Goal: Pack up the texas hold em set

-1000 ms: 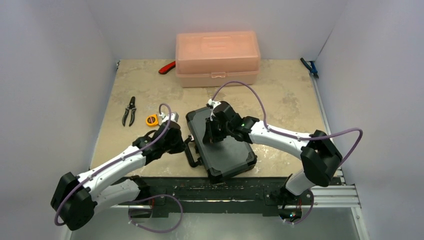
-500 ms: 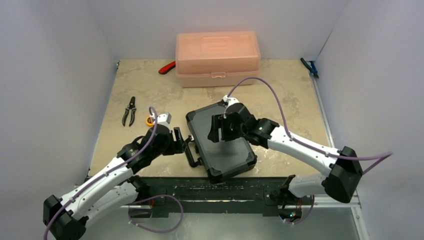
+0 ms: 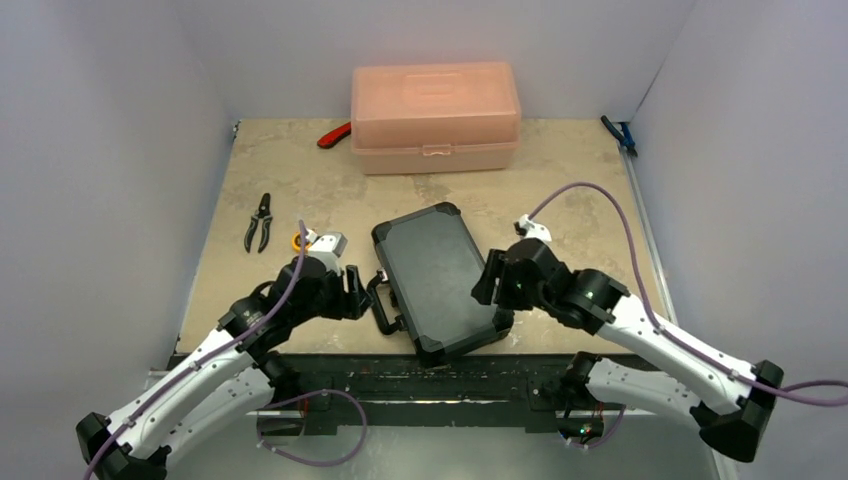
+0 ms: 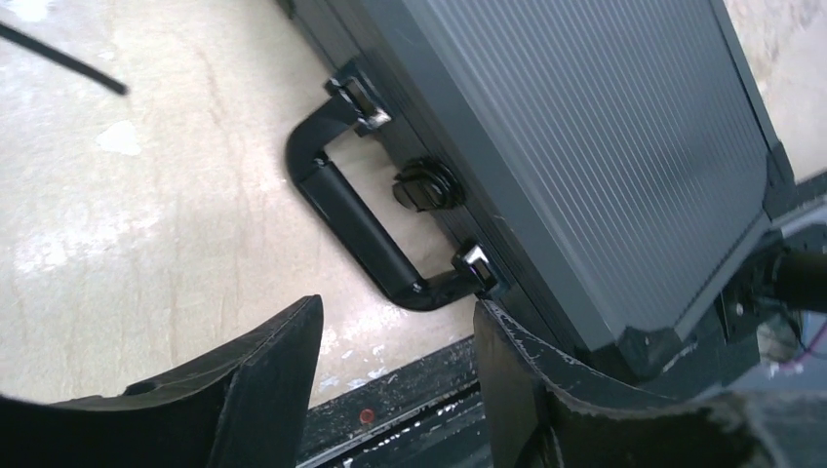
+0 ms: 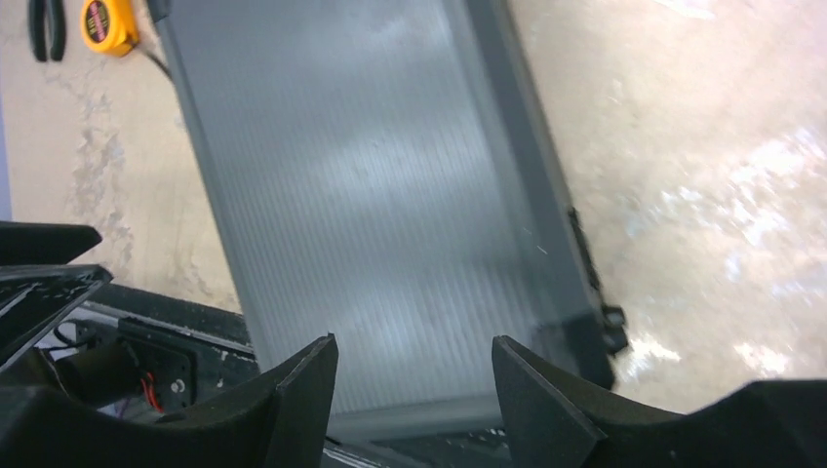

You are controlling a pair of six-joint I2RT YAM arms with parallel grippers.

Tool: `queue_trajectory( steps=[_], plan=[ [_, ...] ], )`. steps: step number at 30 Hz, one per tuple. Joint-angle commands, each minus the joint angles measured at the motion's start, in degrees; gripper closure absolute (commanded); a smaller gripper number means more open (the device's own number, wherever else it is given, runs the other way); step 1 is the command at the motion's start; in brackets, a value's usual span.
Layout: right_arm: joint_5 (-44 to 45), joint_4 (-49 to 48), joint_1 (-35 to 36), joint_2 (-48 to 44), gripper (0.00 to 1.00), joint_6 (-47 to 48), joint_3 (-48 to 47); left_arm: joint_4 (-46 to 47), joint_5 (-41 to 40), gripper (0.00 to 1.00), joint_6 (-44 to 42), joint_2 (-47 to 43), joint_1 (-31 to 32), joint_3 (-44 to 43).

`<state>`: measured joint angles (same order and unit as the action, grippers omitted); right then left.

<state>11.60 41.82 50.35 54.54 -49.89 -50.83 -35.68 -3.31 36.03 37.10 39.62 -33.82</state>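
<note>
Briefcase [image 3: 440, 280] shut, corner overhanging table [image 3: 570, 200] edge. Left gripper [image 4: 397, 307] spread, handle [image 4: 356, 229] just ahead; right gripper [image 5: 414, 341] spread over lid [image 5: 371, 195]. Risk: careless pull tips it off.

Briefcase [image 3: 440, 275] is ribbed black, box [image 3: 435, 115] pink, tape measure [image 5: 105, 24] seemingly yellow-orange.

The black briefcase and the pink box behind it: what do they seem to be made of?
The briefcase looks like ribbed aluminium or plastic sheet, dark grey, satin: fine parallel ridges catch a soft sheen. Its handle seems glossy black plastic. The pink box looks like translucent plastic, lightly frosted, with moulded rounded edges.
</note>
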Motion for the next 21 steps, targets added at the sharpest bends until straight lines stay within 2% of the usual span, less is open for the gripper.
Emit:
queue_trajectory(
  steps=[1, 5, 10, 14, 16, 18, 19, 21],
  plan=[
    [5.51, 11.71, 0.08, -8.24, 0.37, -8.73, 3.54, 3.05, 7.71, 0.44, -3.60, 0.30, 1.74, 1.52],
    [3.40, 13.31, 0.04, -12.32, 0.41, -10.32, 7.74, 5.87, 9.92, 0.48, -3.74, 3.36, 4.38, 1.98],
    [-0.46, 10.45, 0.10, -13.53, 0.56, -10.88, 13.30, 10.93, 12.44, 0.51, -3.17, 8.71, 7.62, 2.47],
    [-1.87, 5.41, 0.10, -12.93, 0.57, -10.62, 14.76, 13.25, 10.73, 0.54, -2.23, 13.77, 11.54, 1.05],
    [-1.70, 3.39, 0.06, -12.36, 0.52, -8.99, 13.40, 13.99, 9.75, 0.54, -1.59, 14.59, 12.53, 0.38],
    [-0.01, 2.91, 0.10, -12.27, 0.40, -7.29, 11.02, 13.43, 8.40, 0.52, -1.48, 14.03, 13.04, -0.36],
    [0.92, 3.19, 0.07, -12.39, 0.33, -6.83, 9.70, 12.83, 7.52, 0.49, -1.48, 13.26, 13.15, -0.75],
    [3.09, 3.26, 0.10, -12.64, 0.13, -5.31, 7.04, 10.26, 5.08, 0.39, -1.54, 11.09, 13.21, -1.57]
  ],
)
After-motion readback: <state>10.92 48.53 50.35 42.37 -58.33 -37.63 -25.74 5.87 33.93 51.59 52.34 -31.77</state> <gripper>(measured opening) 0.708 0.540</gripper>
